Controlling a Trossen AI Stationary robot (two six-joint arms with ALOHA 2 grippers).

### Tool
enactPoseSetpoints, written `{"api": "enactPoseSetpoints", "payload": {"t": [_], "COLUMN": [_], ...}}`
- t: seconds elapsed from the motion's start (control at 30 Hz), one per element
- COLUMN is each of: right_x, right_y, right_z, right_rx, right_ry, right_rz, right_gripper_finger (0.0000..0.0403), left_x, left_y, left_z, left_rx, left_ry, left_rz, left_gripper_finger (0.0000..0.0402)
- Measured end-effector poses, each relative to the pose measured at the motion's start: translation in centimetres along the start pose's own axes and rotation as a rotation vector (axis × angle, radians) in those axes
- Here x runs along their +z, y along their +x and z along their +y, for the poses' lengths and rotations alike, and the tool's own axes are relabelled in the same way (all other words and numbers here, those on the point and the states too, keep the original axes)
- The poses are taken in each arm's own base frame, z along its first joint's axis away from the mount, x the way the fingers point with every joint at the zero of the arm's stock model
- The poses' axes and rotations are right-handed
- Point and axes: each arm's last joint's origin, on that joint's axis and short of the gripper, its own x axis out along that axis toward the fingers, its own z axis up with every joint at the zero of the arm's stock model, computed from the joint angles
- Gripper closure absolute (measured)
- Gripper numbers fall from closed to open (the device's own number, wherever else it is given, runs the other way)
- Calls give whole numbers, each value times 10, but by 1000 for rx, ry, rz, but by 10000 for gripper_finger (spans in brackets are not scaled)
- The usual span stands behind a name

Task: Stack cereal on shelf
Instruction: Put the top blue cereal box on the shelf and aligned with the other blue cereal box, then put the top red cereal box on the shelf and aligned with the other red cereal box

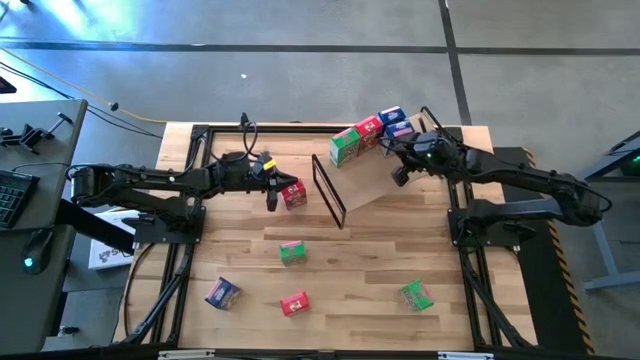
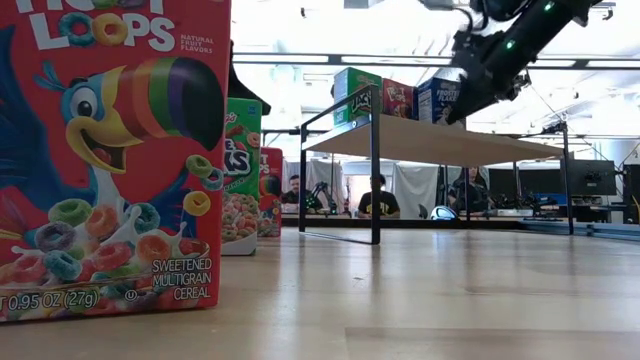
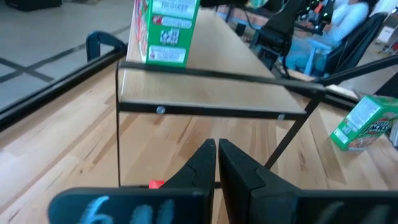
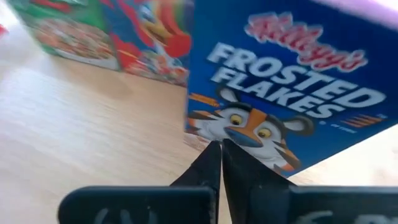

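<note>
The shelf [image 1: 375, 182] is a light board tilted on a black wire frame at the table's far right. Along its far edge stand a green box [image 1: 345, 147], a red box [image 1: 369, 130] and two blue boxes [image 1: 397, 123]. My right gripper [image 4: 221, 146] is shut, slanting down right in front of a blue Frosted Flakes box [image 4: 292, 81]. My left gripper [image 1: 272, 196] is shut and sits left of the shelf, high above a red box [image 1: 294, 194] that stands on the tabletop. In the left wrist view only a red sliver [image 3: 155, 184] shows below its fingers. My left gripper is shut in the air above the red box; it does not touch the box. My right gripper's shut fingertips stand at the lower part of the blue box's printed front [image 4: 249, 134], coming slanting down from the table's right side. Whether they touch it I cannot tell. The box stands on the shelf board.
Loose boxes stand on the near half of the table: green [image 1: 292, 252], blue [image 1: 222, 293], red [image 1: 295, 303], green [image 1: 416, 295]. The shelf's wire frame end [image 1: 330, 192] stands between my left gripper and the board. Black rails border the table. People sit in the room beyond.
</note>
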Motion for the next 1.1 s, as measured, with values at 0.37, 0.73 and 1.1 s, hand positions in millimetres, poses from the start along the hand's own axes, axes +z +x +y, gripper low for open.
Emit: {"api": "enactPoseSetpoints", "payload": {"t": [0.37,0.73,1.1], "right_x": [-3,-9,-10], "right_y": [-43,-42,-41], "right_z": [13,31,34], "right_rx": [153,207,214], "right_ry": [-22,-95,-105], "right_rz": [-132,-81,-76], "right_gripper_finger": [402,309,256], "left_x": [25,9,-1], "left_y": [-5,-12,-11], "left_z": [-14,-28,-28], "left_rx": [40,169,331], "left_ry": [52,64,91], "left_rz": [168,397,445], "left_gripper_finger": [363,214,120]}}
